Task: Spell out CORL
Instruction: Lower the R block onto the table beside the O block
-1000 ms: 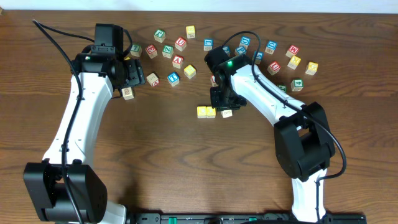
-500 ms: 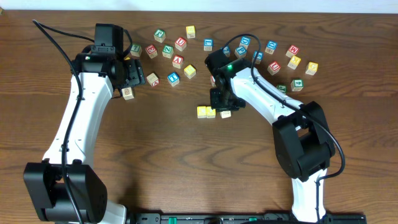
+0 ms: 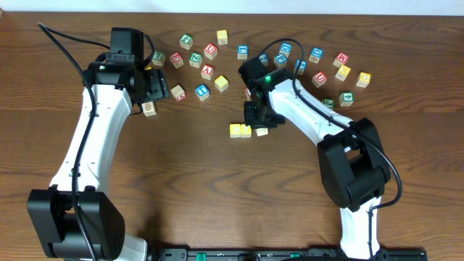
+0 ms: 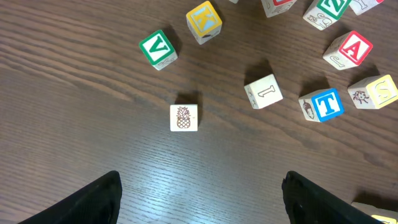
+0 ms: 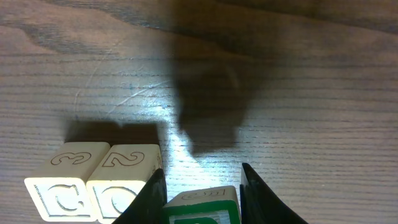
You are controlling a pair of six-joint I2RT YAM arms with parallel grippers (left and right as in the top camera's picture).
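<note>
Two yellow letter blocks sit side by side mid-table: the C block and the O block. My right gripper is shut on a green-edged block, held just right of the O block. Its letter is hidden. My left gripper is open and empty above bare table, near a pineapple block.
Several loose letter blocks lie scattered along the far side: V, K, T, A and others. Both arms reach in from the near edge.
My right gripper has shifted the green-edged block slightly left, closer to the O block. The left arm has not moved.
</note>
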